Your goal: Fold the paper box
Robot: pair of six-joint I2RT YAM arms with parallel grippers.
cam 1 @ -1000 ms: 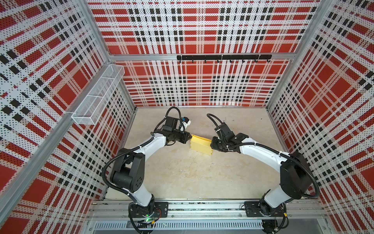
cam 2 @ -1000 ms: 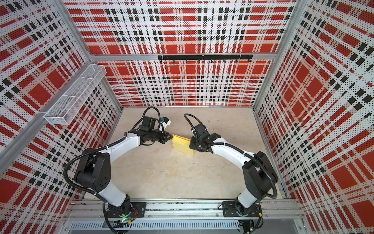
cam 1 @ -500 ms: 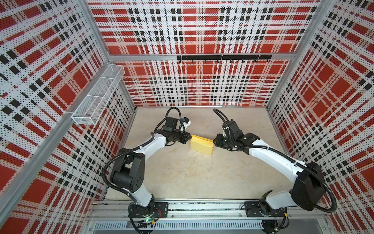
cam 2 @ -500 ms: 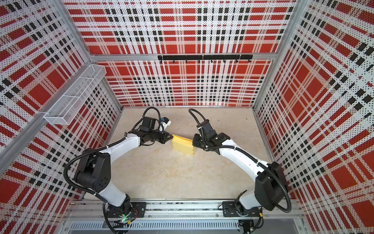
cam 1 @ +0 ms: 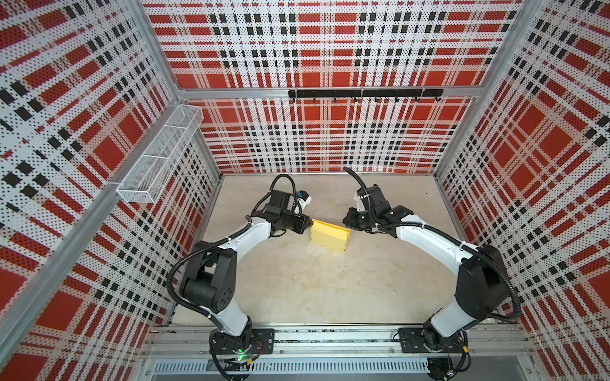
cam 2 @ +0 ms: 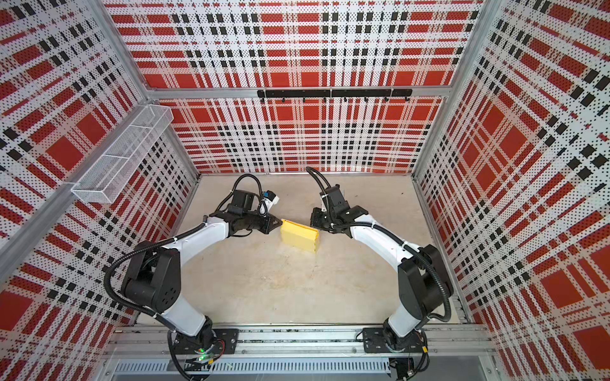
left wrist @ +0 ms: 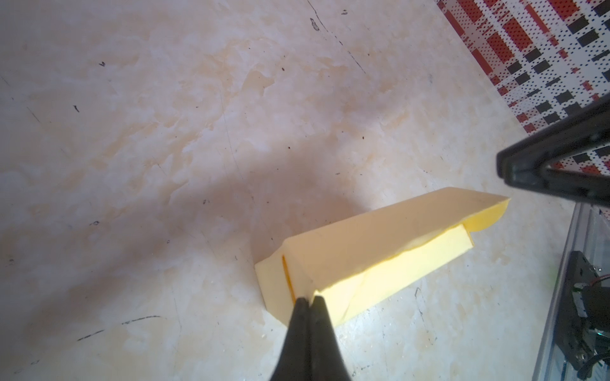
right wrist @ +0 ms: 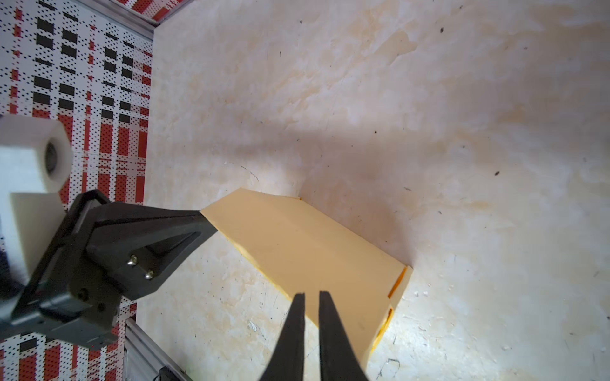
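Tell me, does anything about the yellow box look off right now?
The paper box isn't closed cleanly: its top panel gapes along one long edge, and that edge looks wrinkled.

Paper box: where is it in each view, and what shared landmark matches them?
In a top view: paper box mid-floor, between both arms.
In a top view: likewise mid-floor, between both arms.
Left wrist: paper box at the left gripper tip.
Right wrist: paper box behind the right gripper.
Landmark: left gripper's tip at its corner, in all four.
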